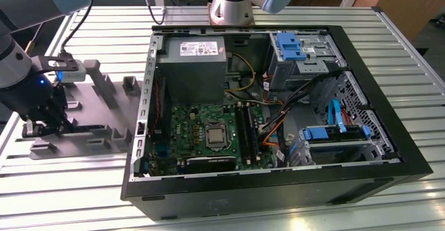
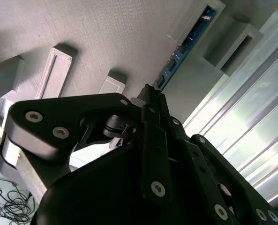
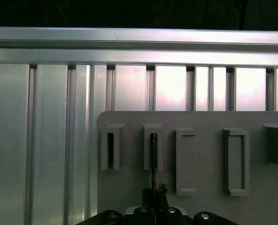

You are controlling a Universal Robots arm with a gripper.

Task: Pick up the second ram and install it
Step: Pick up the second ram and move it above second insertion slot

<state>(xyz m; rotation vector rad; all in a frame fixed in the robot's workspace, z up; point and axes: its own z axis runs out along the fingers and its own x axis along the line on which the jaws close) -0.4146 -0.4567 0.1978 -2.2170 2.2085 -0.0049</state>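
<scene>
Exterior view: my gripper (image 1: 49, 126) was down at the grey holder plate (image 1: 104, 108), lower left of the frame. It was well apart from the open computer case (image 1: 278, 189) in the middle. The long black memory slots (image 1: 247, 132) sat inside the case, centre of frame, running top to bottom of the picture.

Second wrist view: the second ram (image 2: 183, 49) ran as a thin blue strip from my gripper (image 2: 150, 96) at mid-frame up to the upper right, long axis diagonal. Its far end sat in a slotted holder block (image 2: 216, 5) and its near end met the gripper tips. The gripper looked drawn together on that near end, clamped on the stick by my read. The stick was still seated in the holder, not lifted. The ribbed metal worktop (image 2: 242, 117) lay to the right.

First wrist view: the second ram (image 3: 153, 157) showed edge-on, a thin dark line. It rose straight from my gripper (image 3: 155, 199) at bottom centre into the second holder block from the left (image 3: 153, 127). So the stick lay dead ahead, long axis in line with the gripper. The worktop (image 3: 45, 140) filled the left side.
</scene>
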